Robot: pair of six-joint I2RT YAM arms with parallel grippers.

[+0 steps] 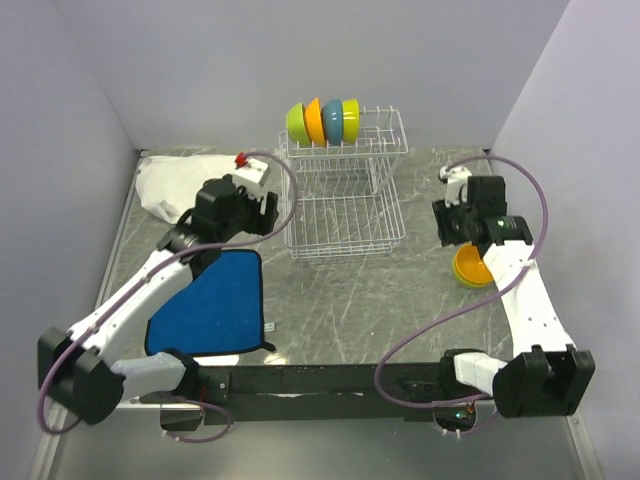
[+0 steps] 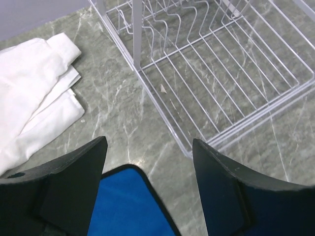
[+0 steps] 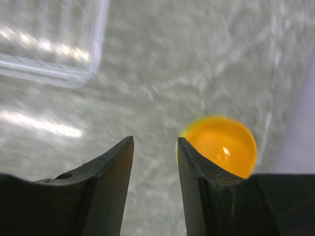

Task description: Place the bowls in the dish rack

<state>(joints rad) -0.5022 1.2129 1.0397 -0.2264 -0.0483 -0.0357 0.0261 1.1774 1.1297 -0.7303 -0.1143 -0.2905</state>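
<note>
mostly done: four bowls [image 1: 324, 122] stood on edge in the upper shelf of the dish rack [image 1: 345, 250]. two nested bowls, orange inside yellow-green, lay on the table [image 1: 400, 300] at the right, well apart from the rack and near the side wall [image 1: 585, 130]. right end effector [image 3: 155, 142] hovered near them, fingers narrowly parted, holding nothing; the bowls sat right of the gap, not between. judged light, stiff, glossy, likely slippery; best pinched across the rim, one finger inside. the wall could crowd the wrist. left end effector [image 2: 147, 142] gaped wide, empty, above the blue mat [image 2: 123, 206], beside the rack's lower basket. white cloth [image 2: 34, 88] lay far left, no obstacle.
</note>
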